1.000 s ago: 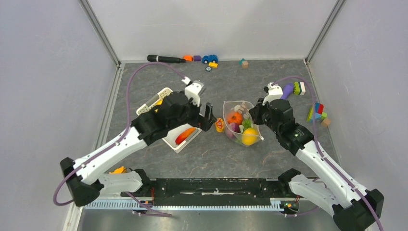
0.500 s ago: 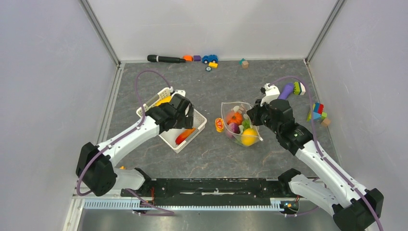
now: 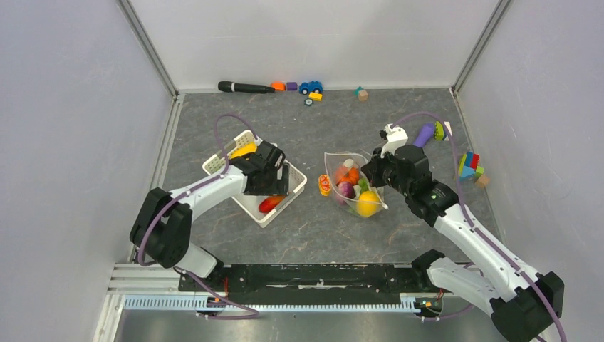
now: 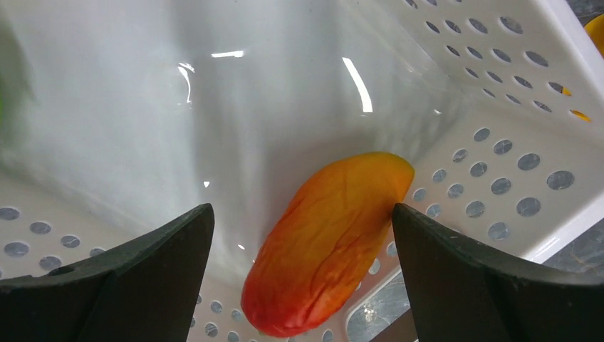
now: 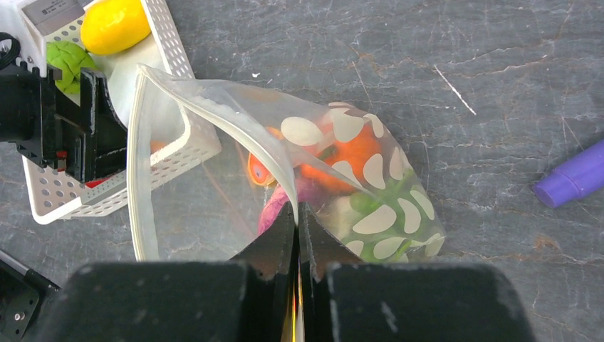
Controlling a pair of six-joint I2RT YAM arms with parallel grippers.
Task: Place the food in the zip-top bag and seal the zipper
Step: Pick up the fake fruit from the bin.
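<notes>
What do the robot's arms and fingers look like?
Both the left arm and right arm have white tube-like links joined by chunky black joints and bases. A purple cable loops along each. The fingers are plain matte black wedges, with no visible markings.

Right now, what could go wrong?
1. The open left tool straddles the orange-red oblong toy fruit, which lies slanted against the wall of the white perforated plastic basket; closing could nip the wall or squirt the fruit out.
2. The right tool pinches just the rim of the clear dotted plastic bag; the loaded bag might slip, or its mouth sag shut.
</notes>
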